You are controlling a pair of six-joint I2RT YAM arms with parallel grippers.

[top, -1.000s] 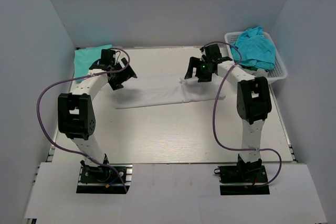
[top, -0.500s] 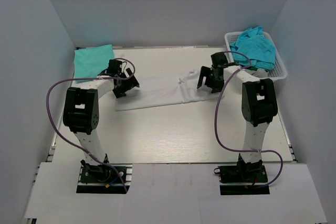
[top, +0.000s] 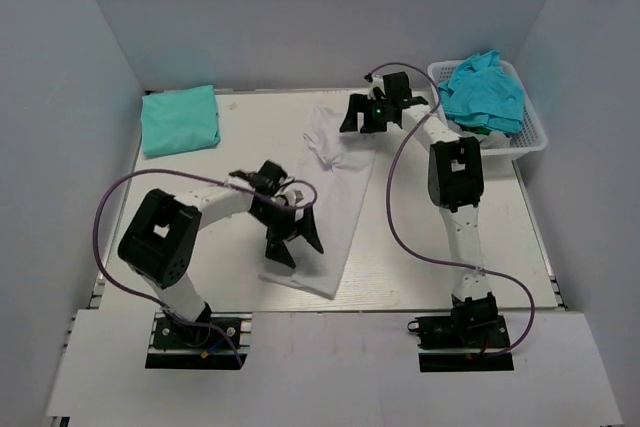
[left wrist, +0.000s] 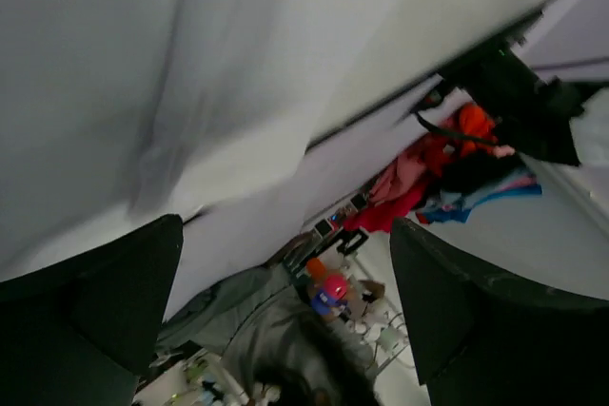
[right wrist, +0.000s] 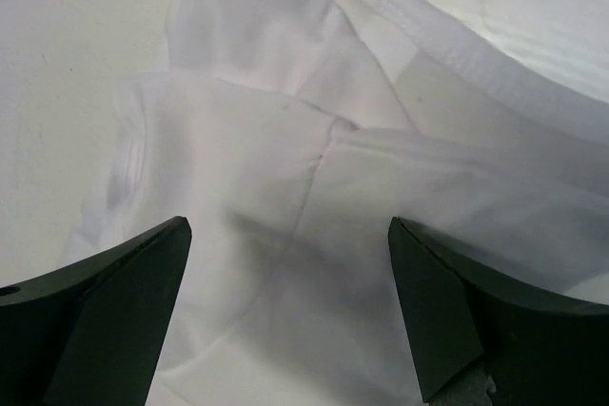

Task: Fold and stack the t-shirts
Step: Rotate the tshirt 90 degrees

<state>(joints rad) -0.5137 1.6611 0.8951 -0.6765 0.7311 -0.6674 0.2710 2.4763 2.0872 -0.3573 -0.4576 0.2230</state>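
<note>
A white t-shirt (top: 335,197) lies flat in a long strip from the far middle of the table to its near edge. My left gripper (top: 293,245) is open and empty over the shirt's near end; its wrist view looks past white cloth (left wrist: 143,64) into the room. My right gripper (top: 362,119) is open and empty just above the shirt's far end, and the wrinkled white cloth (right wrist: 285,187) fills its wrist view. A folded teal t-shirt (top: 180,119) lies at the far left. Another teal t-shirt (top: 485,89) is crumpled in the basket.
A white lattice basket (top: 530,132) stands at the far right corner. Grey walls close in the table on three sides. The near table edge (top: 330,307) runs just beyond the shirt's near end.
The white shirt has swung from lying crosswise to lying far-to-near. My left gripper has moved near and right onto its near end. My right gripper has moved farther back and left.
</note>
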